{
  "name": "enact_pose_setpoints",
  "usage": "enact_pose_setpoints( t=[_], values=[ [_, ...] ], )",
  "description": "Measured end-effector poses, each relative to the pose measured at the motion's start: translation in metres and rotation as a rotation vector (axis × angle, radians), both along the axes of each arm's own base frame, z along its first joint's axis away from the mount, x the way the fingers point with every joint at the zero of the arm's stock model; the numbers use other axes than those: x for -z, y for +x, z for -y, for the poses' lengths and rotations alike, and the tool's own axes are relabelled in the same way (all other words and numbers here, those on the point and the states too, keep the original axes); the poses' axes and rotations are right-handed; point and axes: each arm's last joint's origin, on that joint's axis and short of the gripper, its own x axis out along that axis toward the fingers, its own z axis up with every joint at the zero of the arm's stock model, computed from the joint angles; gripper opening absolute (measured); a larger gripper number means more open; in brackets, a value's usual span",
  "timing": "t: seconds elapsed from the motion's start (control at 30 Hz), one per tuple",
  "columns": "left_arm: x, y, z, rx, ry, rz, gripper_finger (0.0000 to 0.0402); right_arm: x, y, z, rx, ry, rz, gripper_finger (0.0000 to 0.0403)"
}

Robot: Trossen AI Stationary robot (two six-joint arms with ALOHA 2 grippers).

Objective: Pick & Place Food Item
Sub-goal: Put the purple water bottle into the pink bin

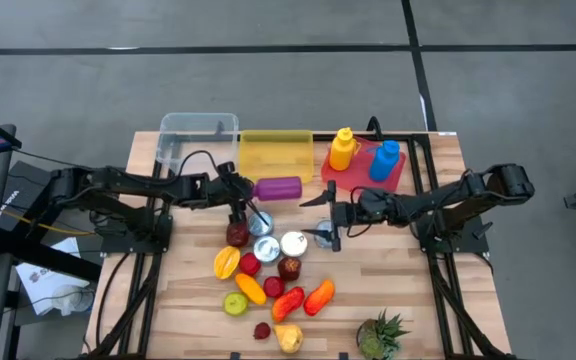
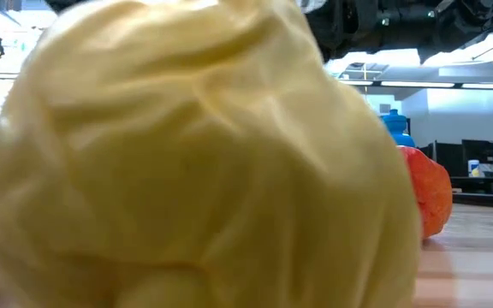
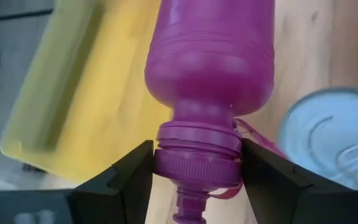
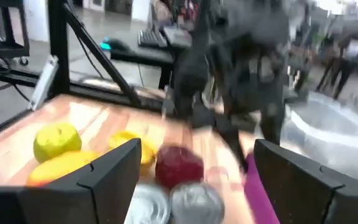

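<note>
From above, the left gripper (image 1: 240, 192) sits toward the table's (image 1: 428, 300) far edge, at the cap end of the purple bottle (image 1: 278, 187). The bottle is held sideways in the air just in front of the yellow bin (image 1: 275, 153), with a clear bin (image 1: 198, 140) beside that. The right gripper (image 1: 326, 215) hangs near mid-table with its fingers spread wide, holding nothing, close to the cans (image 1: 280, 245) and the heap of fruit (image 1: 268, 285) toward the near edge. A red tray (image 1: 360, 168) with two bottles stands at the far edge.

The low view is almost filled by a pale yellow fruit (image 2: 195, 162) pressed close to the lens; an orange one (image 2: 430, 192) shows beside it, and dark arm parts overhead. It tells nothing about the grip.

The left wrist view shows the bottle's neck and cap (image 3: 197, 158) between the two fingers (image 3: 126, 177), which stand narrow and appear to touch the cap ring on both sides. I judge it a hold on the bottle, though a shallow one. A can (image 3: 331, 143) lies just beside it and the bin beyond.

The right wrist view shows wide fingers (image 4: 114, 171) framing a dark red fruit (image 4: 179, 165), two cans (image 4: 194, 202) and yellow fruit (image 4: 58, 140) further off.

Risks: gripped at the slim cap, the heavy body may swing or slip free. It could also knock the nearby can or catch the bin's wall.
</note>
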Motion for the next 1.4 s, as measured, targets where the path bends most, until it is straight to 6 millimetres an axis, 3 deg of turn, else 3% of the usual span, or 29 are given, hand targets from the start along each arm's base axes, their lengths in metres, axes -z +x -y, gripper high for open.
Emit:
enact_pose_setpoints(
  t=[0.2,0.33,0.63,0.73,0.87,1.07,1.4],
  values=[
    [-0.026,0.012,0.012,0.078,0.063,0.010,0.0199,0.014,-0.002,0.015,0.063,0.052,-0.149,0.0303],
    [-0.032,0.015,0.017,0.109,0.076,0.022,0.0199,0.010,0.003,0.018,0.077,0.066,-0.232,0.0315],
    [-0.031,0.015,0.022,0.129,0.076,0.009,0.0199,-0.045,0.024,0.013,0.117,0.002,-0.499,0.0390],
    [-0.031,0.015,0.025,0.142,0.078,0.008,0.0199,-0.066,0.029,0.013,0.164,-0.029,-0.538,0.0398],
    [-0.032,0.016,0.029,0.163,0.096,0.013,0.0199,-0.078,0.039,0.021,0.197,-0.032,-0.612,0.0396],
    [-0.034,0.018,0.032,0.176,0.116,0.028,0.0199,-0.062,0.064,0.026,0.194,-0.033,-0.829,0.0386],
    [-0.030,0.022,0.036,0.196,0.130,0.022,0.0199,-0.057,0.103,0.033,0.205,-0.042,-0.967,0.0386]
  ],
)
